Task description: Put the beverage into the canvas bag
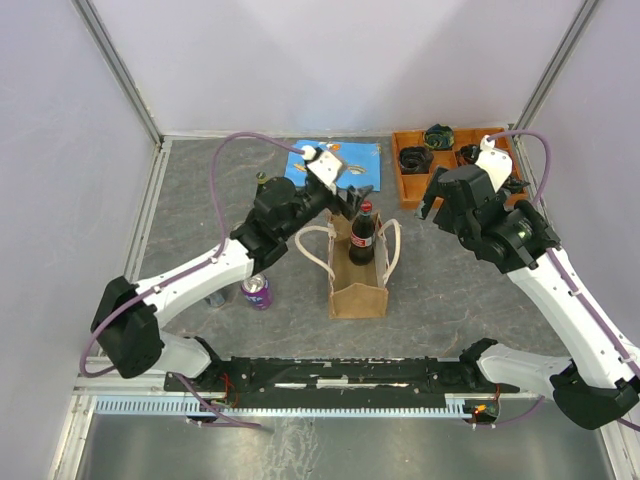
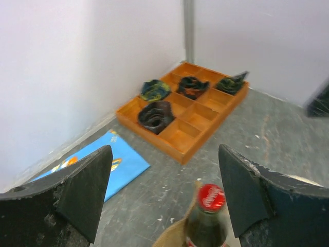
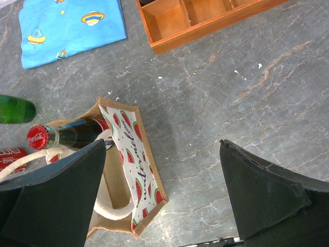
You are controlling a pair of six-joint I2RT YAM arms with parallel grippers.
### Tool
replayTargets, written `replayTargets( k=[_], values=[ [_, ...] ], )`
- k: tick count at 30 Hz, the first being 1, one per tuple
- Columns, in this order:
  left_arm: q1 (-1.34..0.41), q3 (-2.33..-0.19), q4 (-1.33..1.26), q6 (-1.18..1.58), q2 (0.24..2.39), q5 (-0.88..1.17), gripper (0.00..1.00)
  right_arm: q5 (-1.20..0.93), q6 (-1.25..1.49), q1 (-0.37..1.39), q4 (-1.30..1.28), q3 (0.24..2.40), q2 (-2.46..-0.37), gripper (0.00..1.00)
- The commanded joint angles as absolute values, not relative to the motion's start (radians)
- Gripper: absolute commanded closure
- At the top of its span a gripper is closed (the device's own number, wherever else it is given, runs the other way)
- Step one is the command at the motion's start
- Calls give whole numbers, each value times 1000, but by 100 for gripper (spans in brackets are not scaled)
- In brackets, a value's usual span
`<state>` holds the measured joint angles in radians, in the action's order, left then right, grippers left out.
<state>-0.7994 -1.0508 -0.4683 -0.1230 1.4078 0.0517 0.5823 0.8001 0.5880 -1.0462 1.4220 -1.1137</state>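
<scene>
Beverage (image 1: 362, 235) inside canvas bag (image 1: 358, 292), just below left pincer (image 2: 164, 154); jaws wide, empty.

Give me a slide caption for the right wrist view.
Open right pincer to the right of the canvas bag, cola bottle standing inside it, wooden tray and blue cloth beyond.

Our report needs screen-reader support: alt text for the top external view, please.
A cola bottle stands inside the canvas bag at mid-table, the open left gripper just above it. The right gripper hovers beside a wooden tray.
</scene>
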Motion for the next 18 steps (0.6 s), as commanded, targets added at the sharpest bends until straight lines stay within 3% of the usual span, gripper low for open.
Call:
replayTargets(
  k=[1,9,18],
  values=[
    [-686,-1136,-356,22,1342,-49,11,578,808,584,-1011,1416,-1105,1],
    [-405,-1188,-90,105,1329,-97,11,561,811,585,-999,1399,-1104,1],
    [-359,-847,-344,56,1248,-120,10,522,820,585,-982,1390,-1114,1]
  ],
)
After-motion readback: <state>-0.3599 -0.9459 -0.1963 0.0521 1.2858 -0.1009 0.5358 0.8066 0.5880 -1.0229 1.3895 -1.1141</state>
